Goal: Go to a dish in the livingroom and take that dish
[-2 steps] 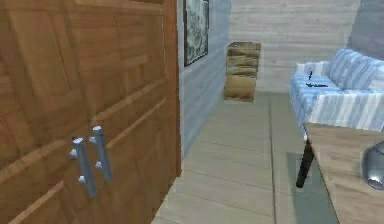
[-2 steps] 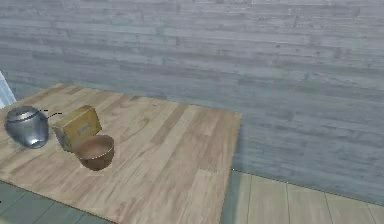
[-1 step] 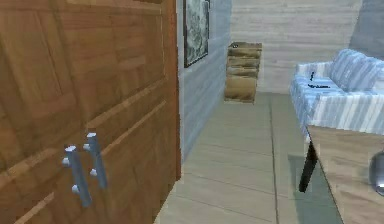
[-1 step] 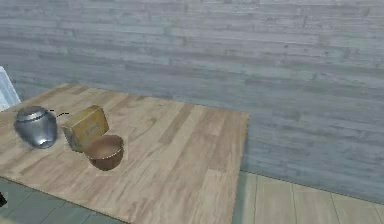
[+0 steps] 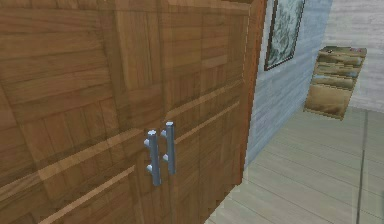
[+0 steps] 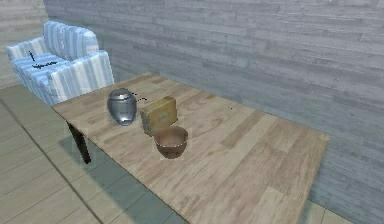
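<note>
A brown bowl point(image 6: 171, 141) stands on a light wooden table point(image 6: 250, 160) in the arm side view, a little left of the middle. Just behind it sits a tan, block-shaped thing point(image 6: 158, 113), and to its left a rounded grey metal pot with a lid point(image 6: 122, 106).
In the forward view a wooden double door with two metal handles point(image 5: 160, 150) stands close ahead. A framed picture point(image 5: 284, 32) hangs on the pale wall to its right, with a wooden shelf unit point(image 5: 336, 82) beyond. A blue-and-white striped armchair point(image 6: 62, 62) stands at the arm side view's upper left.
</note>
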